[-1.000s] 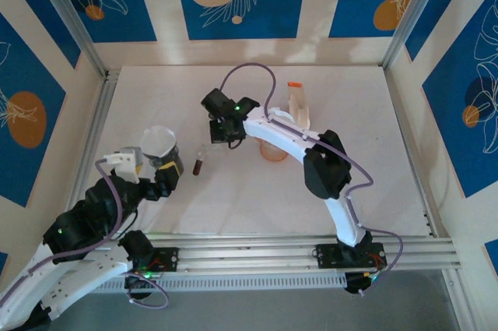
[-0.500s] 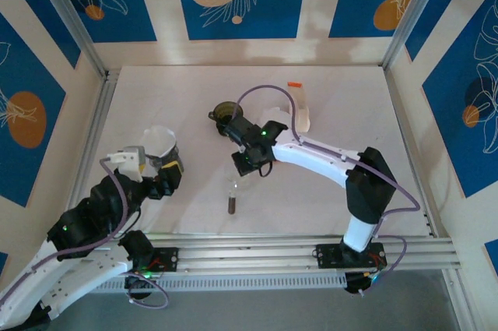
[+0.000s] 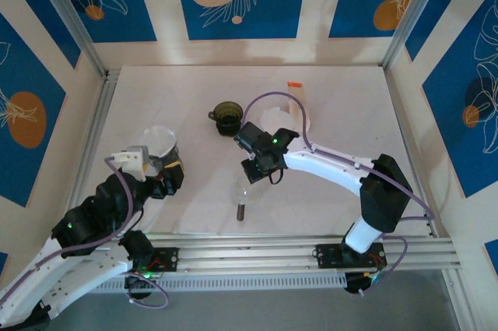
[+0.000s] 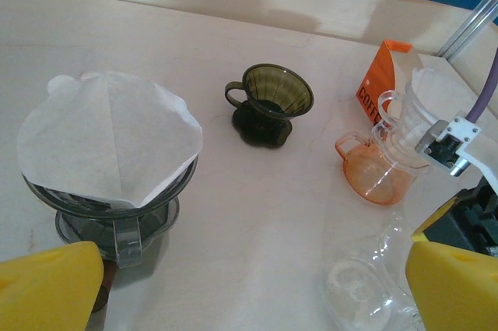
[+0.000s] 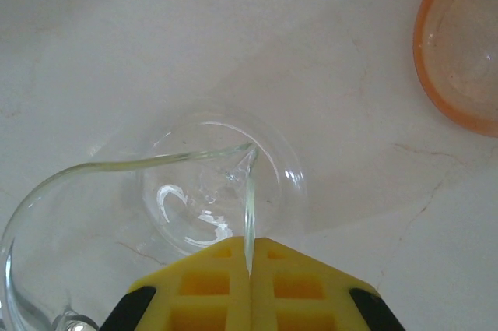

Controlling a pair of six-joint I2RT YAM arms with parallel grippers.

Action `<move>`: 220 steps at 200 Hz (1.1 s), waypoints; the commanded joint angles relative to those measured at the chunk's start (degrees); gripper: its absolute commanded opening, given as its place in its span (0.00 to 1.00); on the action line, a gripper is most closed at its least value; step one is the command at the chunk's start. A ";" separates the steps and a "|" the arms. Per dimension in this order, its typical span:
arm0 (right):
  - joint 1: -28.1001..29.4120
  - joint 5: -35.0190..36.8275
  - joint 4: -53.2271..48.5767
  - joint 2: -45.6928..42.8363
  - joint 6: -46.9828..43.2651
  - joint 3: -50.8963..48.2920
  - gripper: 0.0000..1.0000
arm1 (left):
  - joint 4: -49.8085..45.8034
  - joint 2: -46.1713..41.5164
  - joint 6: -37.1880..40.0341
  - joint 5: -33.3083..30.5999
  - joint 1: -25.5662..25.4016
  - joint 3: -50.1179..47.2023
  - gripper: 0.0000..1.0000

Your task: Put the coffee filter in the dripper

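Filters: just one that I can count for sure, a white paper cone filter [image 4: 109, 140].
Where it is: already sitting in the smoky clear glass dripper [image 4: 117, 222] on the left side of the white table [image 3: 156, 97], just past the left claw.
Which way it points: mouth open to the ceiling and tip down inside the dripper, so the long axis is pretty much upright. The rim sticks out above the dripper's edge.
Drippers: three I'd count. There's the smoky one, a dark green cone dripper [image 4: 274, 97] mid-table, and an orange see-through handled dripper [image 4: 373, 171] off to the right.
Other bits: one orange coffee packet [image 4: 377, 86] behind the orange dripper, and a clear plastic piece [image 4: 408, 117] beside it that I can't tell much about.
Carafe: one clear glass carafe [image 5: 218, 191], in front of the green dripper.
Left claw [image 4: 253, 292]: yellow fingers spread wide with nothing between them, high over the table near the filter.
Right claw [image 5: 250, 249]: pinched tight on the thin rim of the glass carafe.
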 commanded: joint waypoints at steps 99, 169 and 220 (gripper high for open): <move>1.00 -3.33 4.42 -4.60 -1.82 9.32 0.52 | 2.86 0.02 1.21 1.43 0.32 -0.05 1.00; -4.05 -5.50 -3.93 26.82 -2.55 45.02 0.53 | 0.44 -2.26 0.11 1.06 0.33 0.26 1.00; -5.85 0.03 -8.01 43.05 -6.09 62.21 0.53 | -0.36 -2.26 0.24 1.22 0.33 0.30 1.00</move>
